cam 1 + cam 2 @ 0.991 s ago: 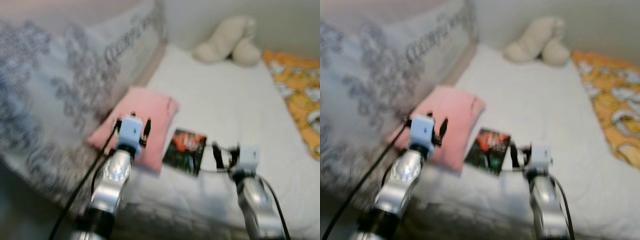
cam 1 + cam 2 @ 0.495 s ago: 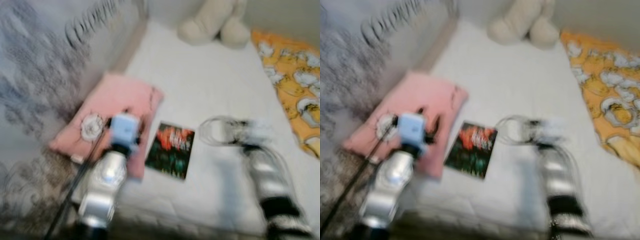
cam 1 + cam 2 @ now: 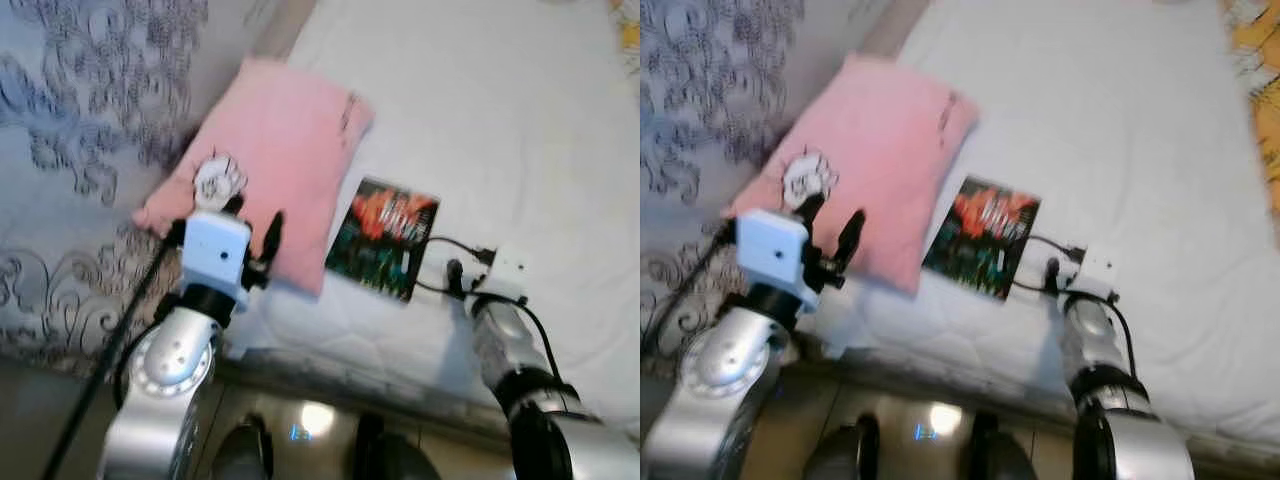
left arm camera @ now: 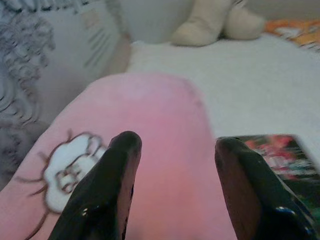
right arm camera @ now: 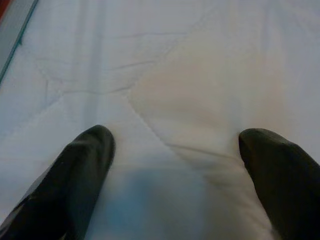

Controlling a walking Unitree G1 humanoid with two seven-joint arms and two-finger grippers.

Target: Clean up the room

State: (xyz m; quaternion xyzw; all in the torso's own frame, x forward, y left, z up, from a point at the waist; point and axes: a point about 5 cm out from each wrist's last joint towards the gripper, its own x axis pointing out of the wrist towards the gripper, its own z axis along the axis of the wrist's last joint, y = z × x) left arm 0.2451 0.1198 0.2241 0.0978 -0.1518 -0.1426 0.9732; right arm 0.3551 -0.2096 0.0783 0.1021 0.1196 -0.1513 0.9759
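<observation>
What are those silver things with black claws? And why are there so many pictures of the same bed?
Those are a robot's two arms. Two pictures come from cameras on its head, looking down at a bed. The other two come from cameras on its wrists, looking along the black fingers. The left hand is open, close in front of a pink pillow with a little cartoon drawing. The right hand is open too, low over the white sheet beside a colourful book. Neither hand holds anything. In the left wrist picture, a cream stuffed toy sits at the far end.
</observation>
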